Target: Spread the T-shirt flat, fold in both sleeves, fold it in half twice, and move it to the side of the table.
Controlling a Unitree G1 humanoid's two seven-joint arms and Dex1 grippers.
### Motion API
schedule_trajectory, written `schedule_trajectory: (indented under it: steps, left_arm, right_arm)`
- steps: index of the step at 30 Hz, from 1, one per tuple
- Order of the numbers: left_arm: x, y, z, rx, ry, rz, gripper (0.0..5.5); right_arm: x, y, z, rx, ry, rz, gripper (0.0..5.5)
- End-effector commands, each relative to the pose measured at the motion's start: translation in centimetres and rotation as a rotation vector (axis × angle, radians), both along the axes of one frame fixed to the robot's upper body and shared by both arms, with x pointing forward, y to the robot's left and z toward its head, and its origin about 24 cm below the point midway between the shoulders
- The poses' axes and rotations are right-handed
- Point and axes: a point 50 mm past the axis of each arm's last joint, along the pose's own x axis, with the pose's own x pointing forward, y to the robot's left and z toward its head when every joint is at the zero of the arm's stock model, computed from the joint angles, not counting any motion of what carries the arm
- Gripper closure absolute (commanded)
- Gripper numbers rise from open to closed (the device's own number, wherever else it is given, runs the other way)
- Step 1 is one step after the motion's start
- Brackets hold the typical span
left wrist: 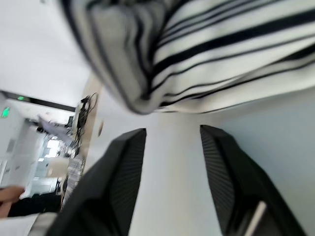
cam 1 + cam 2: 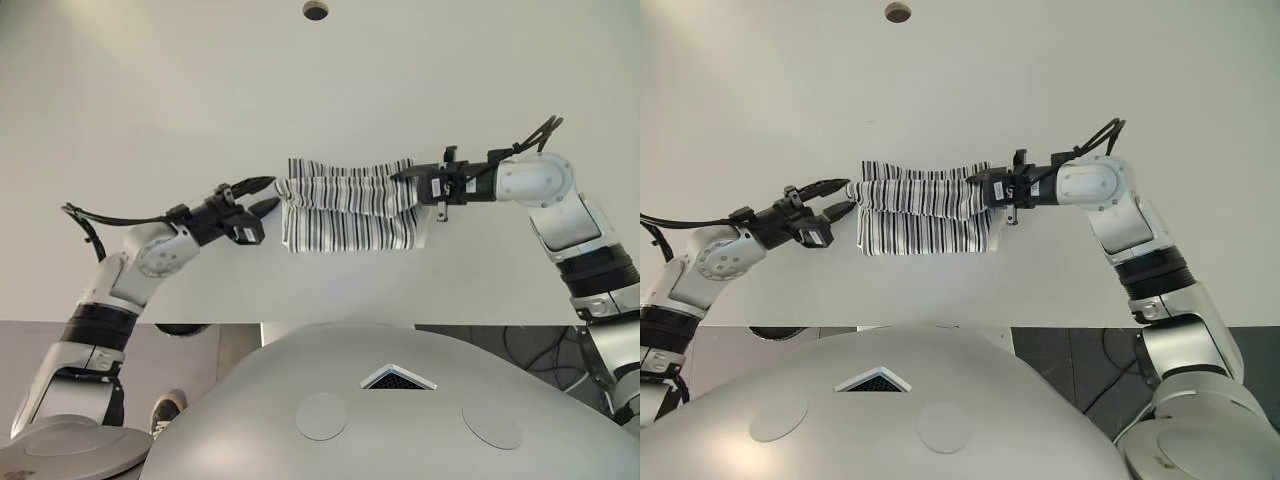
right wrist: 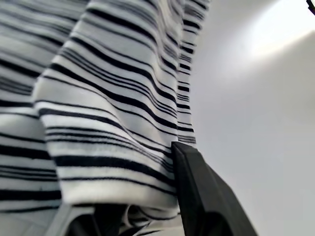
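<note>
folded t-shirt (image 2: 345, 210) lies mid-table (image 2: 150, 80). my right pincer (image 2: 408, 176) is clenched on its right edge. my left pincer (image 2: 265, 192) is released, just beside the left edge. risk: a one-sided pull drags the layers, so the fold opens or bunches.

Bare table (image 2: 150, 100) is left open beyond and in front of the folded T-shirt (image 2: 345, 210), broken only by a small round hole (image 2: 315, 11) at the far edge, while the shirt's ends are blocked by the left gripper (image 2: 264, 195), spread just beside it, and the right gripper (image 2: 405, 177), clamped on it.
</note>
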Motion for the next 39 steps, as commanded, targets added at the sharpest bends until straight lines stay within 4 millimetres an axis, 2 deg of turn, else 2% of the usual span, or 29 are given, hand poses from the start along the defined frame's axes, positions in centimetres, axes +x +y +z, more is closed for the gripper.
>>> schedule_trajectory:
  steps: [1, 5, 8, 9, 11, 13, 15, 18, 22, 28, 33, 37, 39]
  left_arm:
    - [0.8, -0.2, 0.3, -0.093, 0.009, 0.079, 2.81]
    - [1.5, -0.3, 1.3, -0.254, 0.051, 0.161, 2.19]
    - [2.3, 0.3, 2.4, -0.352, 0.076, 0.237, 1.60]
    - [2.7, 0.6, 3.1, -0.387, 0.064, 0.263, 1.60]
    - [3.5, 1.3, 4.7, -0.424, -0.024, 0.315, 1.60]
    - [4.7, 2.4, 7.4, -0.464, -0.196, 0.379, 1.60]
    - [5.0, 2.6, 9.3, -0.492, -0.325, 0.392, 1.60]
    - [4.6, 1.9, 10.1, -0.487, -0.406, 0.359, 1.60]
    - [4.0, 0.9, 10.0, -0.434, -0.458, 0.308, 1.60]
    - [3.0, -0.8, 8.4, -0.366, -0.430, 0.218, 1.60]
    - [0.4, -3.7, 6.8, -0.291, -0.362, 0.005, 1.60]
    - [-0.6, -5.2, 5.6, -0.268, -0.330, -0.074, 1.60]
    - [-0.7, -5.8, 5.5, -0.277, -0.329, -0.091, 1.60]
  right_arm:
    - [-0.4, -0.5, 0.7, 0.098, 0.053, -0.064, 3.91]
    - [0.2, -0.9, 1.5, 0.196, 0.164, -0.163, 3.91]
    - [0.7, -1.2, 0.6, 0.187, 0.242, -0.248, 3.91]
    - [0.9, -1.1, 0.2, 0.189, 0.262, -0.274, 3.91]
    - [1.0, -0.9, -0.3, 0.187, 0.292, -0.302, 3.91]
    - [1.3, -0.4, -1.1, 0.191, 0.334, -0.339, 3.91]
    - [2.0, 0.0, -1.9, 0.199, 0.371, -0.407, 3.91]
    - [3.2, 0.0, -2.3, 0.249, 0.427, -0.526, 3.91]
    - [4.8, -0.5, -2.0, 0.343, 0.522, -0.685, 3.91]
    - [5.2, -0.7, -2.0, 0.375, 0.601, -0.776, 3.91]
    - [5.5, -0.8, -2.2, 0.393, 0.699, -0.905, 3.91]
    - [6.0, -1.2, -1.7, 0.432, 0.671, -1.020, 3.91]
    - [5.6, -0.7, -1.3, 0.437, 0.640, -0.990, 3.91]
